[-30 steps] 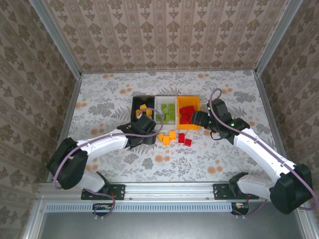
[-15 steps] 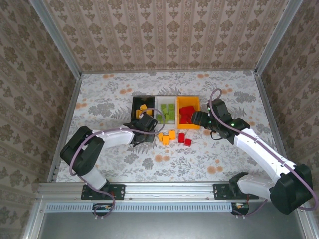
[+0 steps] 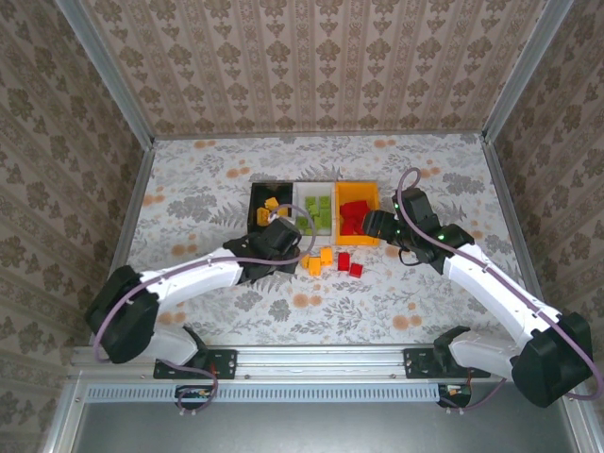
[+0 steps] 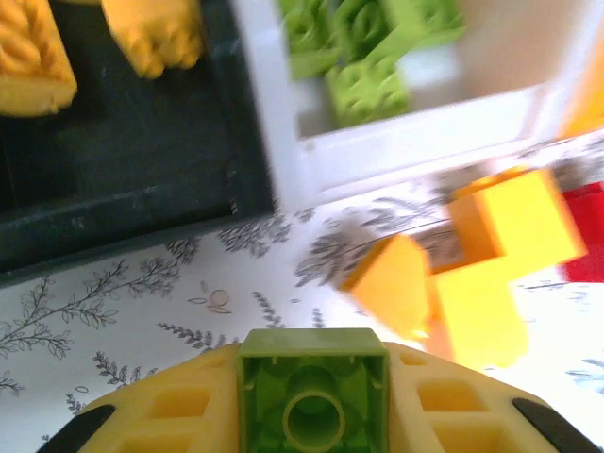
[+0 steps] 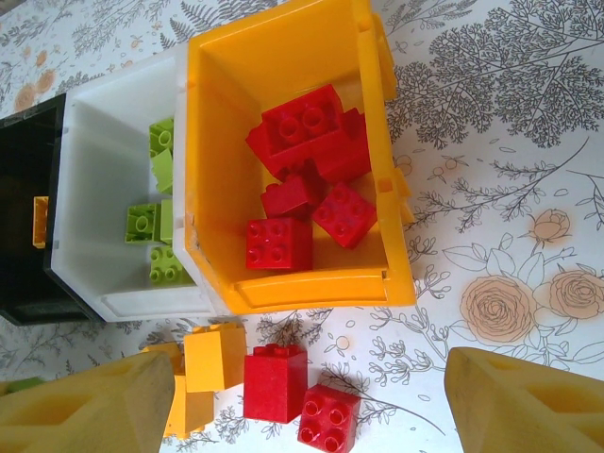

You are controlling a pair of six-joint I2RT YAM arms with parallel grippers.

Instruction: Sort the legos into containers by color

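A small olive-green plastic block (image 4: 311, 382) is gripped tight in the left claw (image 4: 311, 401). It is squeezed between the two yellow fingers (image 4: 170, 420), and its hollow underside is turned to the camera. Just past it the flowered desk (image 4: 123, 293) is seen. Then come the near walls of the black plastic bin (image 4: 142, 179) and the white plastic bin (image 4: 406, 132), which stand touching, side by side. Two orange-yellow blocks (image 4: 151, 33) are seen in the black bin, cut off by the top edge. Green blocks (image 4: 363, 57) are piled in the white bin. To the right of the claw, loose orange-yellow blocks (image 4: 472, 274) lie on the desk, and they are blurred. A bit of red is cut off at the right edge.

The right claw (image 5: 302, 415) is spread wide open and nothing is held in it. Two loose red blocks (image 5: 276, 381) lie on the desk between its fingers, next to the loose orange-yellow blocks. Just beyond stands the orange plastic bin (image 5: 283, 57), with a heap of red blocks (image 5: 302, 127) inside.

From above, the three bins are seen in a row: black, white, orange. There the left claw's fingers are hidden under its wrist.
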